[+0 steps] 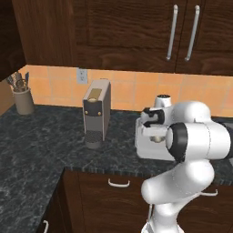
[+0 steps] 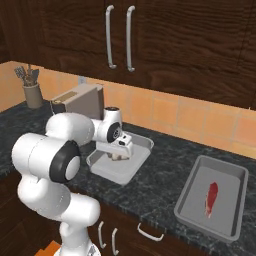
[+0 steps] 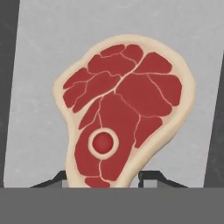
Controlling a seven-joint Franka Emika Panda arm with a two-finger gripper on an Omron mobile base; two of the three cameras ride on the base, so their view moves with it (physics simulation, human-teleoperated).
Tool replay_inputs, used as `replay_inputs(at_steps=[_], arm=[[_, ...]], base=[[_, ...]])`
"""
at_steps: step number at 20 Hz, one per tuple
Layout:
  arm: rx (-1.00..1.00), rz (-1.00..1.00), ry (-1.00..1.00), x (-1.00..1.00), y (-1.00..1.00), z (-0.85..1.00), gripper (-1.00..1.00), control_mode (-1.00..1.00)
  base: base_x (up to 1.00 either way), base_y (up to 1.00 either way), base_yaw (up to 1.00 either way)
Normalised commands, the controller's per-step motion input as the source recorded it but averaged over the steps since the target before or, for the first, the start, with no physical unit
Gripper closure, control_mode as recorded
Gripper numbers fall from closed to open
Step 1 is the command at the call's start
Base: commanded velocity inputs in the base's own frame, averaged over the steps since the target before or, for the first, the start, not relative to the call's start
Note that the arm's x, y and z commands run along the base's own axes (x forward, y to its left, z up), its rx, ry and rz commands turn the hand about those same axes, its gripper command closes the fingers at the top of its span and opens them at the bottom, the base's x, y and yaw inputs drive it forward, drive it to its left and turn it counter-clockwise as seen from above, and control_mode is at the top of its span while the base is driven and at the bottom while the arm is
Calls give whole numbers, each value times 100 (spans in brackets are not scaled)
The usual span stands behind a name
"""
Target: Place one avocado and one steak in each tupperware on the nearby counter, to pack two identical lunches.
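The fingers (image 3: 103,180) are clamped on a steak (image 3: 122,111), held above the near tupperware (image 2: 138,159) (the far tupperware (image 2: 233,175) already has one).

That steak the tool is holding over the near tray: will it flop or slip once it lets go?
The steak looks thin and flat, so it may droop rather than stay stiff. The tool grips just its narrow end, so it could swing or slide. Released over the tray, it should land flat, not roll.
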Motion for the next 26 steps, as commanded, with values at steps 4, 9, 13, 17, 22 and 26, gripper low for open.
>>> replay_inputs(at_steps=[4, 9, 13, 17, 22, 26], arm=[[0, 0, 0, 58, -9, -53, 100, -100], [2, 0, 0, 31, -21, -44, 100, -100], [1, 1, -6, -8, -25, -76, 100, -100], [0, 0, -20, -37, -7, -82, -100, -100], [1, 1, -29, -44, 0, -32, -100, -100], [0, 0, -18, -13, 2, 4, -100, -100]], base=[[0, 0, 0], [0, 0, 0], [0, 0, 0], [0, 0, 0], [0, 0, 0], [0, 0, 0]])
